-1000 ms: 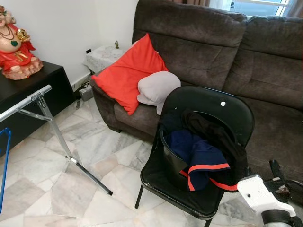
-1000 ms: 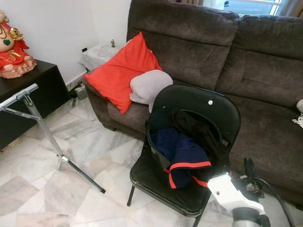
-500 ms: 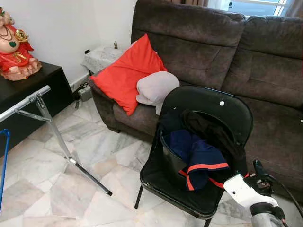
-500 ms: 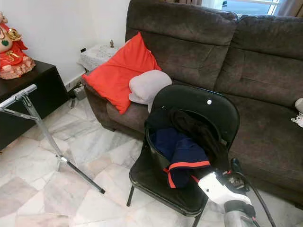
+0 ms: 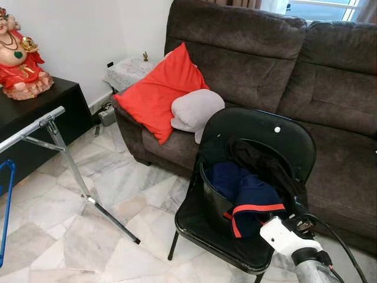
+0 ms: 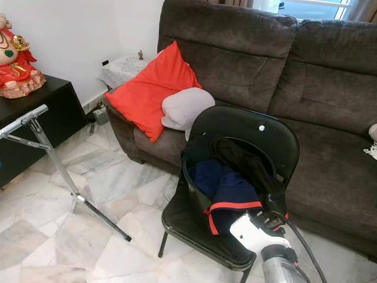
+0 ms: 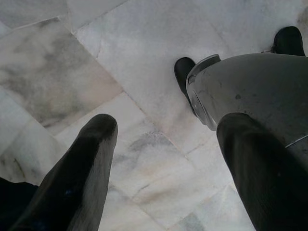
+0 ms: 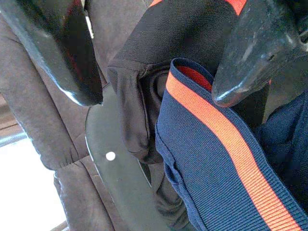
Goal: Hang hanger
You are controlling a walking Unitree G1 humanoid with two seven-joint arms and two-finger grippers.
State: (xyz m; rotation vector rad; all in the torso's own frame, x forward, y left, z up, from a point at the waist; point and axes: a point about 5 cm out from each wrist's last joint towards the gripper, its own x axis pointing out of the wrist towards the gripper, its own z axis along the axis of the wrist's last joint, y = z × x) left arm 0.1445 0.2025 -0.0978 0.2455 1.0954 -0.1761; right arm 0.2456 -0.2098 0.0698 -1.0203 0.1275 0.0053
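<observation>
Moved in from the lower right over the last second: right arm (image 5: 291, 239), now up against the heap of clothes (image 5: 250, 197) in the black bucket (image 5: 209, 197) on the chair (image 5: 259, 132), wrist casing overlapping the orange trim.

Right gripper (image 8: 154, 62) spread wide, gripping nothing, one finger (image 8: 57, 48) on each side of the navy garment's orange band (image 8: 216, 130); tips seemingly just short of the cloth, contact hard to judge.

To do the step well, probably: push deeper so both tips straddle a thick fold or whatever hanger lies beneath, close only once cloth sits between the pads, then lift straight up so as not to drag the bucket or tip the chair.

Left gripper (image 7: 161, 159) hanging idle over the marble floor (image 7: 120, 57), likewise apart and empty, beside the robot's own leg (image 7: 255, 91).

Further out: no hanger clearly made out among the clothes; a thin blue shape (image 5: 6, 206) at far left near the metal rack (image 5: 53, 132), possibly one, cannot tell. Beyond, brown sofa (image 5: 253, 53) with red cushion (image 5: 159, 91).
</observation>
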